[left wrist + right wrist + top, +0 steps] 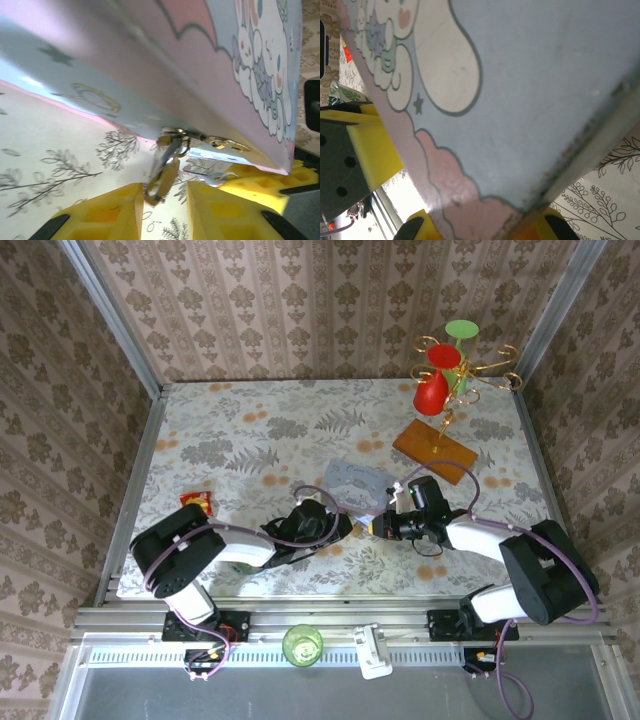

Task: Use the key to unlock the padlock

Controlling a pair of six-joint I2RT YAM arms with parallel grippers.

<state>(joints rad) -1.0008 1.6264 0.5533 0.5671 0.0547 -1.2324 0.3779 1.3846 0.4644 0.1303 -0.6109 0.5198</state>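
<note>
The small brass padlock hangs by its thin shackle from the hasp on the edge of the pale blue cartoon tin. It dangles between the yellow fingers of my left gripper, which stand apart; its lower end is close to the left finger. A small silvery key is held just right of the padlock. My right gripper is shut on the key, and the tin rests on the table. From above, both grippers meet at the tin.
A red-and-yellow snack packet lies at the left of the floral tablecloth. A wire cup stand with red and green cups stands on a wooden base at the back right. A green cup sits on the near rail.
</note>
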